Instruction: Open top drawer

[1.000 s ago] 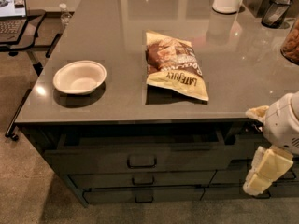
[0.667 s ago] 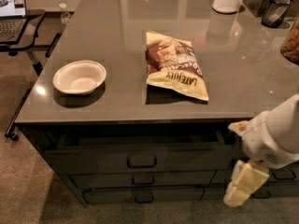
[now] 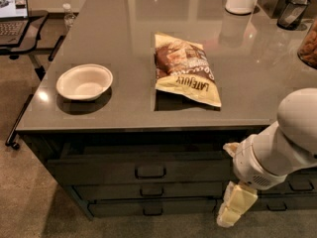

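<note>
The top drawer [image 3: 99, 168] is the wide dark grey front just under the countertop, with a small loop handle [image 3: 150, 171] at its middle. A dark gap shows above its front. My gripper [image 3: 234, 211] hangs on the white arm [image 3: 277, 152] at the lower right. It is in front of the drawers' right end, below and to the right of the handle, and apart from it.
On the grey countertop [image 3: 124, 48] lie a white bowl [image 3: 84, 82] at the left and a chip bag [image 3: 185, 68] in the middle. Two shallower drawers [image 3: 148, 191] sit below the top one. Containers stand at the back right. A laptop stand [image 3: 20, 19] stands at the far left.
My arm has swung in from the right edge, to the left and lower, so the gripper now sits closer to the drawers. The drawer, bowl and bag have not moved.
</note>
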Robot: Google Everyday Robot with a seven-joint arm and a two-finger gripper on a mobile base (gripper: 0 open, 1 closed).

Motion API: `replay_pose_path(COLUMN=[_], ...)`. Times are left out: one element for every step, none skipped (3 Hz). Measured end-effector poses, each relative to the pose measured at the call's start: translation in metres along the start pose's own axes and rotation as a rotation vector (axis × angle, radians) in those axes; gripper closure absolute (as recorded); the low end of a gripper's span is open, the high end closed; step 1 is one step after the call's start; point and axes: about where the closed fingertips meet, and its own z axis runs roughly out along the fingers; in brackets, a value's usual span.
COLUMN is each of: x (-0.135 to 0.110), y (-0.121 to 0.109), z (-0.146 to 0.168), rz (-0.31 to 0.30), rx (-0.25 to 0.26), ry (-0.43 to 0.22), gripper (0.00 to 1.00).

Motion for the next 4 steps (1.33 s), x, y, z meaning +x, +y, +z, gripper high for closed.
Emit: replay_pose_path(x=[-0.002,-0.003,-0.004,-0.007], y=[0.001,-0.005,-0.016,-0.025], z=[0.018,0.035,0.048,0.063], rz=[-0.001,0.004,0.006,-0.001], rx=[-0.012,-0.013,-0.008,-0.011], ry=[-0.001,-0.005,-0.013,-0.019], gripper=[0.0,0.0,0.0,0.0])
